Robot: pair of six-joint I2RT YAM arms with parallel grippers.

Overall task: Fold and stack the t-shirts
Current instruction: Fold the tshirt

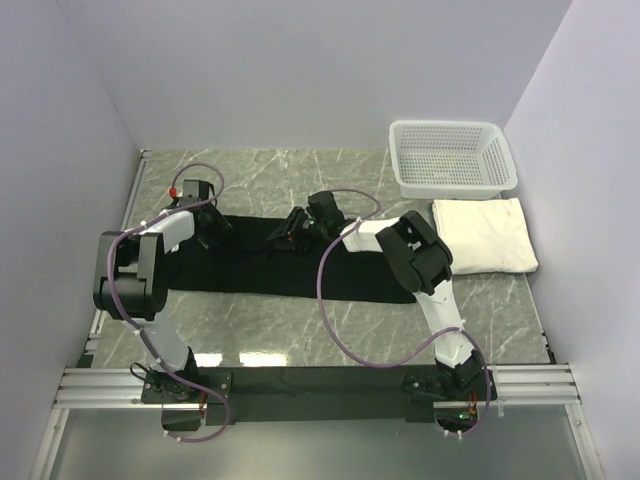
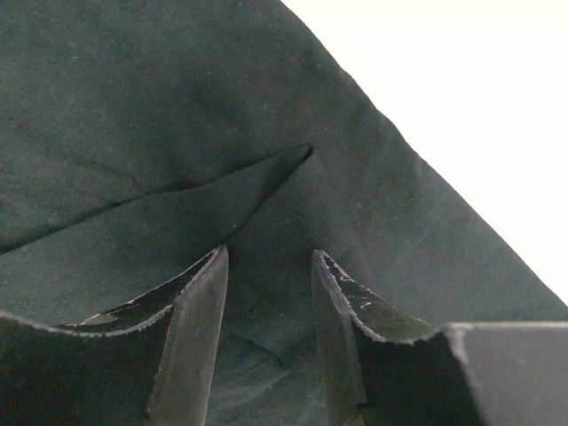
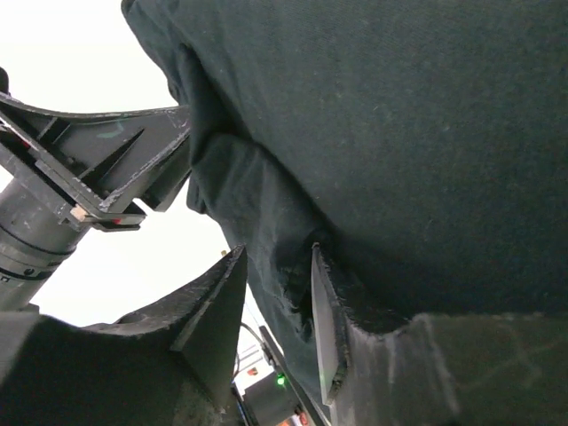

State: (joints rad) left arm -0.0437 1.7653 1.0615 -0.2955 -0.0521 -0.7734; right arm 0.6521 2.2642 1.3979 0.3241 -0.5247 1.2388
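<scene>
The black t-shirt (image 1: pixel 260 270) lies as a long band across the middle of the table. My left gripper (image 1: pixel 208 228) is down on its far left edge. In the left wrist view that gripper (image 2: pixel 269 253) has its jaws apart, with flat black cloth (image 2: pixel 133 106) and a fold crease between and beyond them. My right gripper (image 1: pixel 295 232) is at the far edge near the middle. Its jaws (image 3: pixel 277 250) straddle a bunched hem of the black cloth (image 3: pixel 399 133), with a gap showing beside the left finger. The cream-white t-shirt (image 1: pixel 485 235) lies folded at the right.
A white mesh basket (image 1: pixel 455 185) stands at the back right, just behind the white t-shirt. Walls close in the table on the left, back and right. A grey part of the other arm (image 3: pixel 98 169) shows close at the left of the right wrist view.
</scene>
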